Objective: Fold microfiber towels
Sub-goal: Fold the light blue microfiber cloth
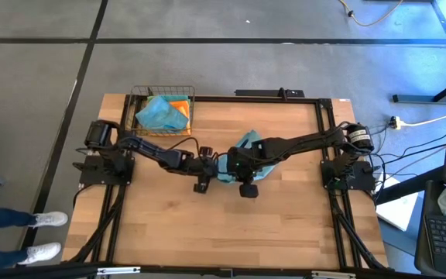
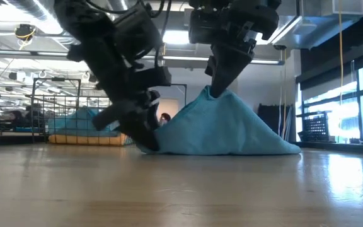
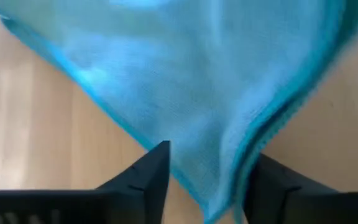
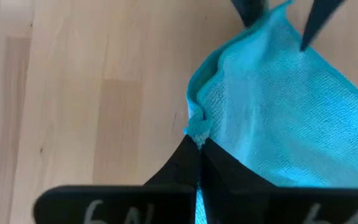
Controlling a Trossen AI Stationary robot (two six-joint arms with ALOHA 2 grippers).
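Pinching teal towel (image 4: 278,118) — right gripper (image 4: 197,144) clamped at centre; left gripper (image 3: 207,174) apart, straddling its 9 o'clock corner.

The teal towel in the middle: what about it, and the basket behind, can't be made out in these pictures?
- Towel: in the high view, both arms cover most of it, so its outline is hidden.
- Left gripper: the towel's corner lies between its open fingers; contact can't be told.
- Right gripper: shut on towel edge; the pinched part is hidden.
- Basket: the cloths inside are too small to count.
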